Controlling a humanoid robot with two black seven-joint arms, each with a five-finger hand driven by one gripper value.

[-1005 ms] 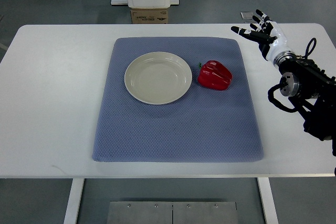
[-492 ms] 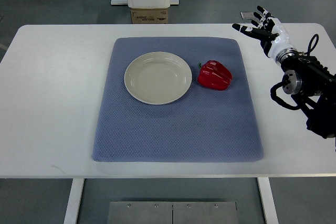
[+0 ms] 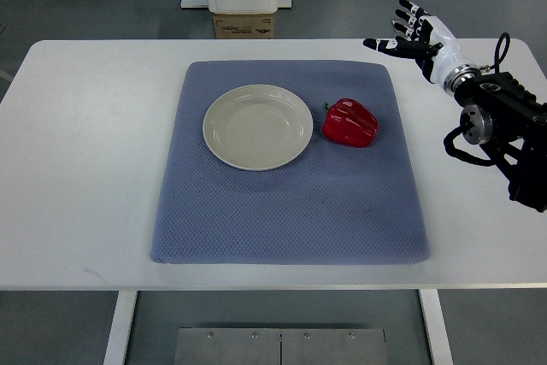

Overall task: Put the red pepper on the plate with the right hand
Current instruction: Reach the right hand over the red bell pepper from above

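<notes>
Right hand (image 3: 416,36) hangs over the table's (image 3: 85,126) far right corner, fingers spread, holding nothing. The red pepper (image 3: 349,122) sits on the blue mat (image 3: 291,211), just beside the plate (image 3: 256,126).

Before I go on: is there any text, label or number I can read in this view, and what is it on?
No text here can be read.
Cardboard box beyond the table's far edge: dark print on its front, too small and blurred to read.
Small grey object on the floor near the right hand: no legible marking.
Plate, red pepper, blue mat, white table: no print.
</notes>
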